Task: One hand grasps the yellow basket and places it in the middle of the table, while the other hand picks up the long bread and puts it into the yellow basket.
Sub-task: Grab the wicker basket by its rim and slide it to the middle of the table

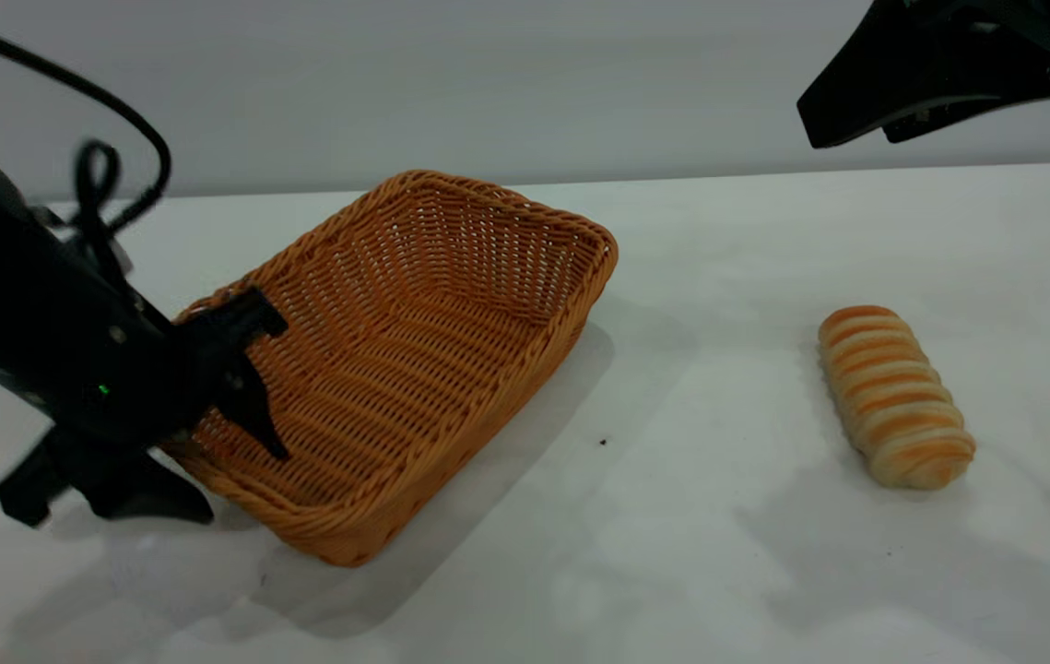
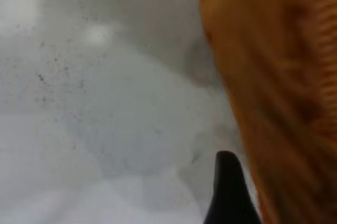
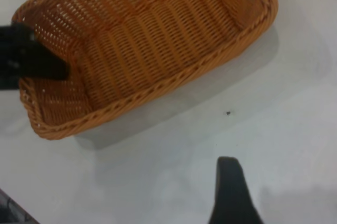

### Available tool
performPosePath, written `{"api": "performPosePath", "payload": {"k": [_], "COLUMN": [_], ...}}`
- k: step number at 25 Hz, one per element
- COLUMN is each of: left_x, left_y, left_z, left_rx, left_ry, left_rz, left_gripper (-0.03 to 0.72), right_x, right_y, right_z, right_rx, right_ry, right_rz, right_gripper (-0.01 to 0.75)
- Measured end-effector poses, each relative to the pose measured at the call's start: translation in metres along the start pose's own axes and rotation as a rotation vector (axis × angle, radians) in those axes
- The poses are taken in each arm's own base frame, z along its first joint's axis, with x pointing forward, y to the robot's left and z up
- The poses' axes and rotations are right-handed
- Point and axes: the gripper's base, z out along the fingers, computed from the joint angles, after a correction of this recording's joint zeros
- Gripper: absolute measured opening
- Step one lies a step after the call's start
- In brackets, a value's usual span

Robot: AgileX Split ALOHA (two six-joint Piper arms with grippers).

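The yellow basket (image 1: 451, 304) sits left of centre on the table (image 1: 672, 553), tilted, with its right side raised off the surface. My left gripper (image 1: 243, 484) is open around the basket's near-left rim, one finger inside and one outside. In the left wrist view the basket wall (image 2: 284, 77) runs right beside one black finger (image 2: 229, 192). The long bread (image 1: 893, 397) lies on the table at the right, apart from the basket. My right gripper (image 1: 847, 129) hangs open and empty high at the upper right, above and behind the bread. Its wrist view shows the basket (image 3: 152, 50).
A small dark speck (image 1: 602, 443) lies on the table between the basket and the bread. A black cable (image 1: 119, 120) loops over the left arm. The table's far edge meets a plain grey wall.
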Motion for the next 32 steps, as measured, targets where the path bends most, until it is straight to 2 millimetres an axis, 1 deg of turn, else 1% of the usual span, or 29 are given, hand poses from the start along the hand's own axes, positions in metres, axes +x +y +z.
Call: {"api": "performPosePath", "payload": {"k": [2,5,10,11,15,17,20,22,24,26,28,30,32], "left_x": [0.0,-0.001,-0.004,-0.004,-0.006,-0.014,-0.036,-0.056,-0.07,-0.082,-0.091,-0.098,-0.105], "left_y": [0.002,0.002,0.002,0.002,0.0,-0.004,-0.016,-0.027,-0.037,-0.048,-0.057,-0.063,-0.071], "left_z": [0.007,0.009,0.009,0.009,0.006,-0.001,-0.016,-0.025,-0.03,-0.027,-0.02,-0.007,0.005], "left_rx": [-0.011,-0.01,-0.004,-0.003,0.006,0.028,0.079,0.117,0.131,0.13,0.114,0.095,0.093], "left_ry": [-0.013,-0.032,-0.064,-0.07,-0.069,-0.062,-0.025,0.002,0.049,0.087,0.143,0.197,0.226], "left_rz": [-0.047,-0.093,-0.153,-0.159,-0.138,-0.068,0.104,0.224,0.341,0.434,0.504,0.549,0.575], "left_gripper": [0.509,0.405,0.129,0.102,0.102,0.102,0.102,0.102,0.102,0.102,0.102,0.102,0.102], "right_x": [0.0,0.0,0.0,0.0,0.002,0.003,0.005,0.006,0.007,0.008,0.011,0.014,0.018], "right_y": [0.0,0.0,0.0,0.001,0.002,0.001,-0.006,-0.016,-0.025,-0.036,-0.046,-0.059,-0.072], "right_z": [0.0,0.0,0.0,0.0,0.0,0.0,-0.002,-0.004,-0.003,0.001,0.01,0.02,0.034], "right_rx": [0.0,-0.001,-0.004,-0.007,-0.017,-0.016,0.008,0.036,0.067,0.103,0.137,0.183,0.224], "right_ry": [0.0,0.001,0.003,0.005,0.02,0.034,0.053,0.055,0.054,0.054,0.063,0.068,0.084], "right_rz": [-0.002,-0.002,-0.002,-0.003,-0.013,-0.018,-0.007,0.014,0.034,0.051,0.065,0.074,0.087], "right_gripper": [0.538,0.538,0.538,0.538,0.538,0.538,0.538,0.538,0.538,0.538,0.538,0.538,0.538]}}
